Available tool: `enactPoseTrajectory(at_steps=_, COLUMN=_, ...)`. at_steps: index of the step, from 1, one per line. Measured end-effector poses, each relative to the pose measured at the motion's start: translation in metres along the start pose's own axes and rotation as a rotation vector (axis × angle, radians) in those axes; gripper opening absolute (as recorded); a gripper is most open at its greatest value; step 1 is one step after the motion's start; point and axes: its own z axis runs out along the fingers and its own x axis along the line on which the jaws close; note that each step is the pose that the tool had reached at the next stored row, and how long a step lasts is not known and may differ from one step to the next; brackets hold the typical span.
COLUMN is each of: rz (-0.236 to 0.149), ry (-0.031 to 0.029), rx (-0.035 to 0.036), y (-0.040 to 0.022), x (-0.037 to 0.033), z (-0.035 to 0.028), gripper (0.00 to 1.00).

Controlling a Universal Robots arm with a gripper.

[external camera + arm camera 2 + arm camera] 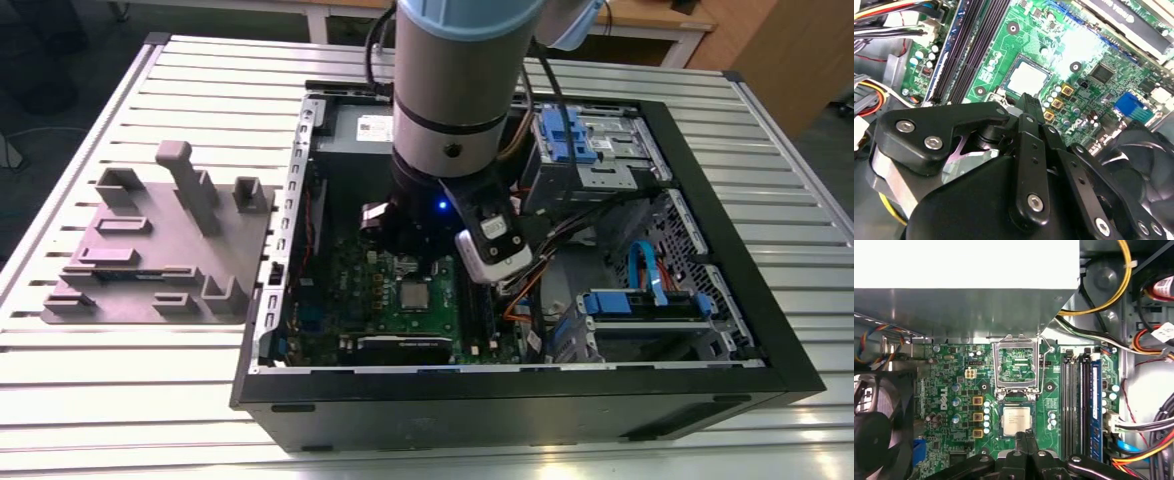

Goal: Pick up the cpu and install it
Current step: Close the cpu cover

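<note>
Silver-grey cpu [1016, 420] is seen lying in the socket [1000, 426], load plate [1016, 362] raised. Jaws appear closed and empty, just beside its edge. Flush, square seating should be verified.

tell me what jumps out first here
The big arm reaches into the open computer case in the exterior view. In the first wrist view the cpu lies flat on the green motherboard, the shut gripper close by it and the socket frame raised open.

The arm [454, 90] hides the far end of the green board [340, 290], and the gripper [1027, 433] covers one edge of the chip [1015, 419].
</note>
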Motion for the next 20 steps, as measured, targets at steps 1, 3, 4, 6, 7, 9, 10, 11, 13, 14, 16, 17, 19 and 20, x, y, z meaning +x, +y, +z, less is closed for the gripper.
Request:
enactPoseTrajectory(at_steps=1, rz=0.000, ry=-0.0015, rx=-0.0001, y=0.0001, x=0.0000, z=-0.0020, gripper=0.10)
enactPoseTrajectory(at_steps=3, rz=0.000, ry=-0.0051, rx=-0.0002, y=0.0002, x=0.0000, z=-0.0056, gripper=0.10)
enactPoseTrajectory(at_steps=4, rz=0.000, ry=-0.0072, rx=-0.0003, y=0.0003, x=0.0000, z=-0.0074, gripper=0.10)
enactPoseTrajectory(at_steps=6, rz=0.000, ry=-0.0110, rx=-0.0002, y=0.0004, x=0.0000, z=-0.0100, gripper=0.10)
enactPoseTrajectory(at_steps=7, rz=0.000, ry=-0.0124, rx=-0.0003, y=0.0004, x=0.0001, z=-0.0103, gripper=0.10)
enactPoseTrajectory(at_steps=9, rz=0.000, ry=-0.0132, rx=-0.0003, y=0.0004, x=0.0003, z=-0.0103, gripper=0.10)
enactPoseTrajectory(at_steps=10, rz=0.000, ry=-0.0134, rx=-0.0003, y=0.0004, x=0.0003, z=-0.0103, gripper=0.10)
enactPoseTrajectory(at_steps=11, rz=-0.001, ry=-0.0135, rx=-0.0003, y=0.0004, x=0.0003, z=-0.0103, gripper=0.10)
enactPoseTrajectory(at_steps=13, rz=0.000, ry=-0.0138, rx=-0.0003, y=0.0004, x=0.0004, z=-0.0103, gripper=0.10)
enactPoseTrajectory(at_steps=14, rz=-0.001, ry=-0.0140, rx=-0.0003, y=0.0004, x=0.0004, z=-0.0104, gripper=0.10)
enactPoseTrajectory(at_steps=16, rz=-0.001, ry=-0.0142, rx=-0.0002, y=0.0004, x=0.0005, z=-0.0104, gripper=0.10)
enactPoseTrajectory(at_steps=17, rz=-0.001, ry=-0.0142, rx=-0.0002, y=0.0004, x=0.0005, z=-0.0104, gripper=0.10)
enactPoseTrajectory(at_steps=19, rz=-0.005, ry=-0.0141, rx=-0.0003, y=0.0004, x=0.0005, z=-0.0103, gripper=0.10)
enactPoseTrajectory(at_steps=20, rz=-0.009, ry=-0.0139, rx=-0.0004, y=0.0004, x=0.0005, z=-0.0104, gripper=0.10)
